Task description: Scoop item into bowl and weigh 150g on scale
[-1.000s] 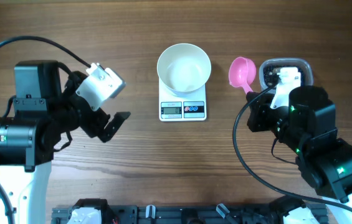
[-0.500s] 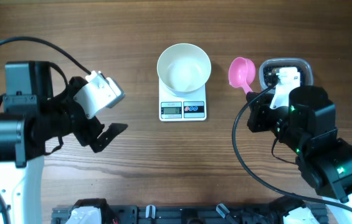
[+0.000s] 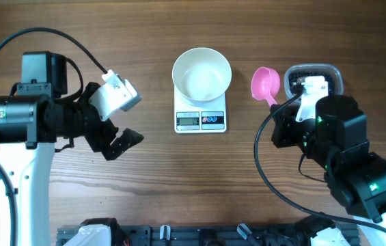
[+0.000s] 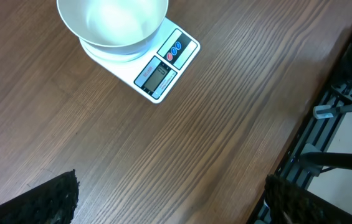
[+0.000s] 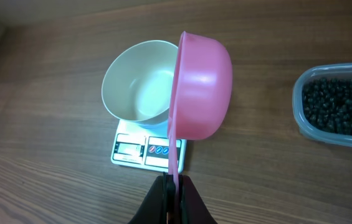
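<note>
The white bowl [image 3: 201, 74] sits on the small white scale [image 3: 201, 120] at the table's middle back, and it looks bare inside. My right gripper [image 5: 174, 186] is shut on the handle of a pink scoop [image 5: 200, 87]. The scoop's cup [image 3: 266, 82] hangs between the bowl and the tub and shows no beads. The item, tiny dark beads [image 5: 344, 102], fills a clear tub [image 3: 313, 70] at the back right, partly hidden by my right arm. My left gripper [image 3: 121, 140] stands wide open over bare wood left of the scale [image 4: 163, 68], its fingertips [image 4: 57, 196] far apart.
A dark rail [image 4: 325, 124] runs along the table's front edge. Bare wood lies between the left gripper and the scale. Black cables loop from both arms.
My left arm has shifted its pose and turned its wrist a little, the open gripper staying left of the scale. The right arm and the scoop have not moved.
</note>
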You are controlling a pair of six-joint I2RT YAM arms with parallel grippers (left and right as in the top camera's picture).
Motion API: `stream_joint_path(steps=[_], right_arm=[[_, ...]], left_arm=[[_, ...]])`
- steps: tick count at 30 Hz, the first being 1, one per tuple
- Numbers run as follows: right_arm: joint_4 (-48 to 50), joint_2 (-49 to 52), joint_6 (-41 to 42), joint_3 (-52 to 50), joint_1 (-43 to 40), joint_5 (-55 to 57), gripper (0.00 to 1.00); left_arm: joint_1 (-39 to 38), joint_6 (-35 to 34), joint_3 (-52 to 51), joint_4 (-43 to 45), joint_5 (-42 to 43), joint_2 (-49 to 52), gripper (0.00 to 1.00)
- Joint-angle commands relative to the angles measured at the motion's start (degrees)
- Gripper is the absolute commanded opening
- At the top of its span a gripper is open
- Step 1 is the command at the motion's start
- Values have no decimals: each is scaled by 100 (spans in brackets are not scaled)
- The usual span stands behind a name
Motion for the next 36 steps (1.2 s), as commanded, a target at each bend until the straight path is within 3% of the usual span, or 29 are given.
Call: stream_joint_path(steps=[1,36], right_arm=[[9,-22,-98,79,-13,-72,4],[-319,-28,-87,79,-13,57,4]], left_arm=[[31,52,81,11,153,-120,100],[31,55,81,-15,37,-127,100]])
